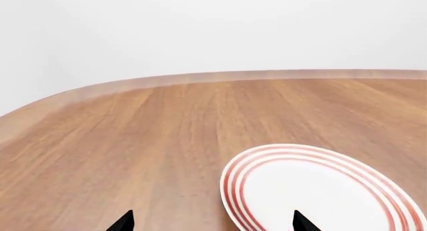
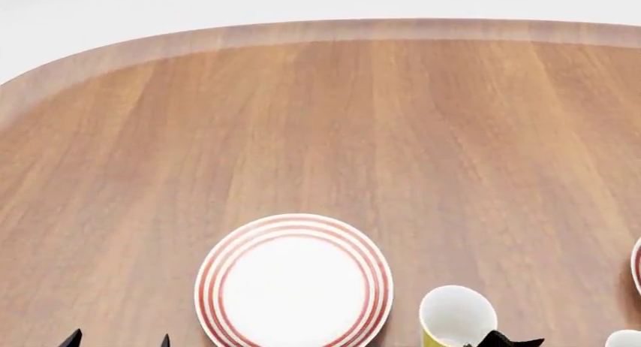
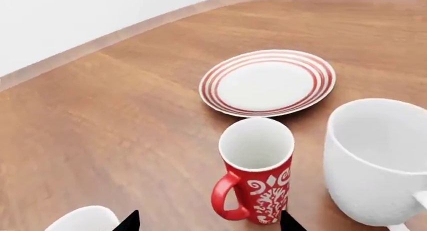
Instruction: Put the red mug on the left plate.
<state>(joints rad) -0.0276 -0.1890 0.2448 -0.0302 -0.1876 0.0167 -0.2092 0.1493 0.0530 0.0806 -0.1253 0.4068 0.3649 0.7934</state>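
Observation:
The red mug [image 3: 257,171], with a white scroll pattern and a white inside, stands upright on the table in the right wrist view; its rim shows at the bottom right corner of the head view. My right gripper [image 3: 208,222] is open and empty just short of it, the handle between the fingertips. It shows in the head view [image 2: 511,339] at the bottom edge. The left plate [image 2: 293,283], white with red rings, lies near the front. My left gripper [image 1: 213,222] is open and empty, hovering over the table, left of the plate. It shows in the head view [image 2: 117,339].
A yellow mug [image 2: 455,317] stands right of the left plate, close to my right gripper. A large white mug [image 3: 377,161] stands beside the red mug. A second ringed plate [image 3: 267,83] lies beyond them; its edge shows in the head view [image 2: 637,268]. The wooden table [image 2: 401,122] stretches far ahead.

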